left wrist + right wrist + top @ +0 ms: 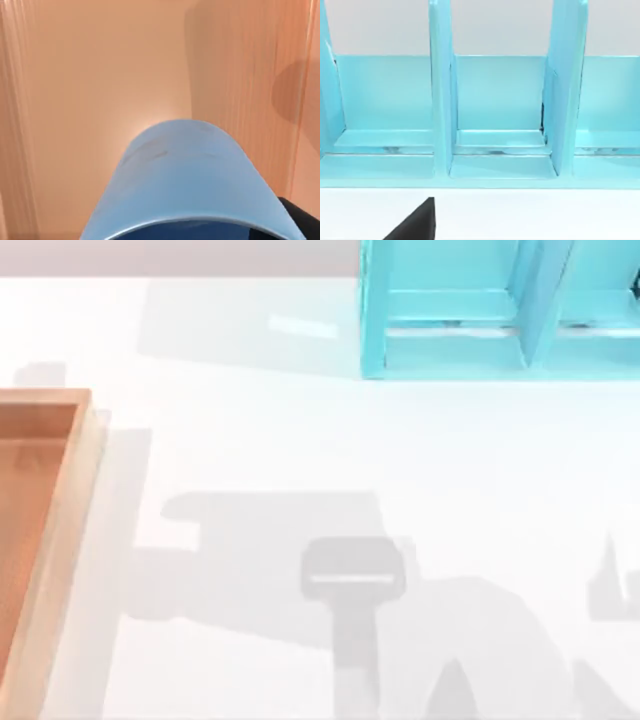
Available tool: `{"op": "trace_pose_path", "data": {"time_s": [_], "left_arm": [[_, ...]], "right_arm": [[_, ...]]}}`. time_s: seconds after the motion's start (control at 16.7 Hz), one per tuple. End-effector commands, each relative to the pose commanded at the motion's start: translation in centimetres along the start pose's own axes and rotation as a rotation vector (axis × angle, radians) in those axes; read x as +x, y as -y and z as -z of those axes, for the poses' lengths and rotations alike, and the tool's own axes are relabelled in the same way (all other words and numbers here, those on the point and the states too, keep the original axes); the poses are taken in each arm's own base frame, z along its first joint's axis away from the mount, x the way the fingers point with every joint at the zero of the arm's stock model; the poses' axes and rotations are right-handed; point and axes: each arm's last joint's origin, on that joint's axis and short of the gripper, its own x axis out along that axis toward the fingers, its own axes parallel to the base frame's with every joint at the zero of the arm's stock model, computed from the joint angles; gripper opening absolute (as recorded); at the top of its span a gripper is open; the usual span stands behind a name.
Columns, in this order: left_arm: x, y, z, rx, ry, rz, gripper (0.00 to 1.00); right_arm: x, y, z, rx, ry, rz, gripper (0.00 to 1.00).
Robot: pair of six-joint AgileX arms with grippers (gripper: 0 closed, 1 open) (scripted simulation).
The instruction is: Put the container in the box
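The blue container (185, 175) looms close in the left wrist view, its rim nearest the camera and its base pointing down at the orange-brown floor of the box (100, 75). My left gripper (301, 220) is shut on it, and a dark fingertip shows against the cup's rim. In the top view the wooden box (60, 540) lies at the table's left edge, partly cut off. A dark part of my right gripper (415, 225) hangs over the white table, facing the cyan shelf.
A cyan shelf unit (480, 310) with upright dividers stands at the back right of the table, and its compartments (495, 100) face the right wrist camera. Grey arm shadows fall across the white tabletop (300, 440) in the middle.
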Motion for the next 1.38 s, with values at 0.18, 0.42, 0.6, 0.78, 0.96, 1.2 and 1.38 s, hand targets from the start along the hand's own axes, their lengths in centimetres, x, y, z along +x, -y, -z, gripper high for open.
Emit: {"op": "trace_pose_path", "data": {"time_s": [0.18,0.42,0.6,0.78,0.96,1.2,1.38], "left_arm": [[1.0,-0.9,0.5,-0.012,-0.039,-0.016,0.0],[1.0,-0.8,0.4,-0.007,-0.04,-0.016,0.0],[2.1,-1.1,0.5,-0.011,-0.045,-0.015,0.0],[4.6,-1.4,0.5,-0.008,-0.035,-0.017,0.0],[6.8,-1.7,0.7,-0.007,-0.031,-0.017,0.0],[7.4,-1.9,0.8,-0.012,-0.039,-0.016,0.0],[7.4,-1.9,0.8,-0.012,-0.039,-0.016,0.15]], "right_arm": [[0.0,0.0,0.0,0.0,0.0,0.0,1.0],[0.0,0.0,0.0,0.0,0.0,0.0,1.0],[0.0,0.0,0.0,0.0,0.0,0.0,1.0],[0.0,0.0,0.0,0.0,0.0,0.0,1.0],[0.0,0.0,0.0,0.0,0.0,0.0,1.0],[0.0,0.0,0.0,0.0,0.0,0.0,1.0],[0.0,0.0,0.0,0.0,0.0,0.0,1.0]]}}
